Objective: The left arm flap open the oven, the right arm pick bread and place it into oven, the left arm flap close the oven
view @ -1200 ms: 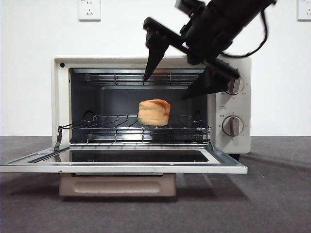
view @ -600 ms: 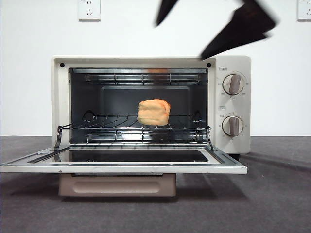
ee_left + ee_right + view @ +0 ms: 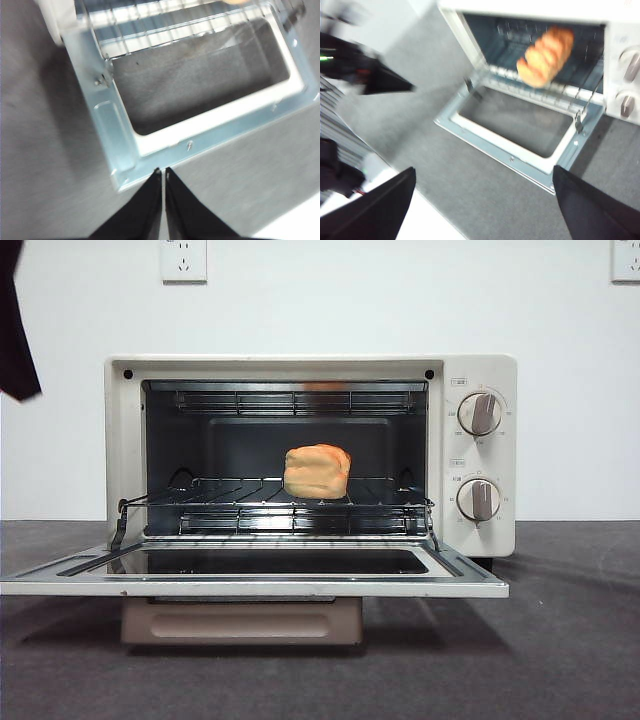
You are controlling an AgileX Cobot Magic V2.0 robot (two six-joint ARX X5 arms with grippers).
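Sitting on the gray table (image 3: 560,660) is the oven (image 3: 480,370), cream-white, facing the front camera with its door (image 3: 255,585) flapped fully down and lying flat. Door window is dark glass with a pale metal frame; from my left wrist camera I see that frame from above. Wire rack (image 3: 230,502) spans the cavity at mid height. Two beige knobs (image 3: 478,414) stacked on the oven's right panel.

My right gripper (image 3: 480,200) is up and back from the oven, well apart from it, jaws spread wide, nothing between them. Its camera looks down at the open oven and door.

My left gripper (image 3: 163,172) hangs over the front corner of the lowered door, jaws pressed together to a point, holding nothing. Tip looks well above the door frame, clear of it. Front view shows only a dark arm tip (image 3: 15,330) at the top left edge.

Bread (image 3: 317,471) rests on the rack, roughly centered, slightly right, golden-brown, free of both grippers.
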